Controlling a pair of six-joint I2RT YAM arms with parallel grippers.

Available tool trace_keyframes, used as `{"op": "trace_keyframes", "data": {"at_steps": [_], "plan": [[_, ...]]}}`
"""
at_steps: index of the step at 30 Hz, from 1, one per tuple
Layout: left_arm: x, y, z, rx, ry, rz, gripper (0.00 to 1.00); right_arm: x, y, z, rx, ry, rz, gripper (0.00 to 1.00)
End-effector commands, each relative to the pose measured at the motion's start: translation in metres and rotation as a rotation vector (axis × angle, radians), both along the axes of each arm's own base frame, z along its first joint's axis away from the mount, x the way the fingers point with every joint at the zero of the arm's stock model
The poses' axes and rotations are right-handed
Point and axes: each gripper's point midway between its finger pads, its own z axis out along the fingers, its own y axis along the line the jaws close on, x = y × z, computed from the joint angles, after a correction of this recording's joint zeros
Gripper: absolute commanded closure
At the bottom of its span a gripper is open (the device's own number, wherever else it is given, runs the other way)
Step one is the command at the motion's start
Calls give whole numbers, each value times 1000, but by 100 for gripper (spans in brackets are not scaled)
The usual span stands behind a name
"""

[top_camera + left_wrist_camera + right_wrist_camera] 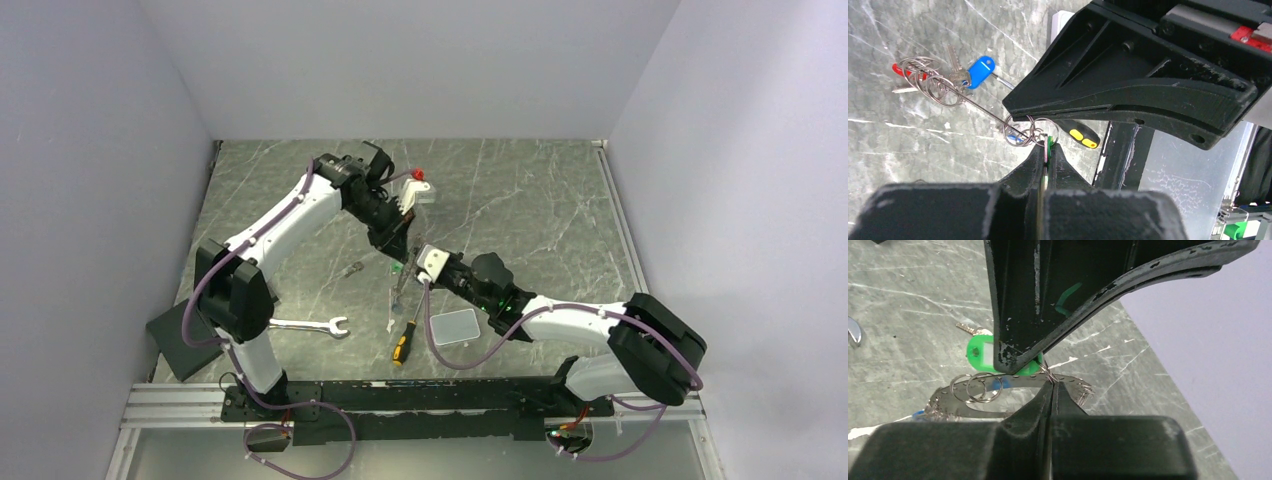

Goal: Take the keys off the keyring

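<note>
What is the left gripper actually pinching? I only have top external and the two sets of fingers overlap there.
Observer: From the left wrist view, the left gripper is shut on the green tag, with only a sliver of green showing between its fingers.
Operator: And the right, same tag?
Observer: No. In the right wrist view the right gripper is shut on the small thin wire rings, just beside that tag.
</note>
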Motion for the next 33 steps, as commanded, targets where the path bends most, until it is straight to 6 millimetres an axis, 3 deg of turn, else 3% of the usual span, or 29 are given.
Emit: {"op": "trace_keyframes", "data": {"at_steps": [1,7,13,20,26,33], "plan": [[-12,-11,29,-54,13,-48,100,7,0,17,45,51,-22,93],[6,0,29,29,-90,-40,100,-1,-4,21,13,143,72,58],[20,9,31,93,-173,-66,100,-23,-15,33,-64,288,230,40],[36,20,37,150,-307,-132,100,-49,-37,61,-73,383,337,34],[46,35,46,198,-464,-224,100,-48,-50,84,-14,409,331,34],[49,39,69,144,-722,-389,100,-45,-54,93,24,421,316,36]]}}
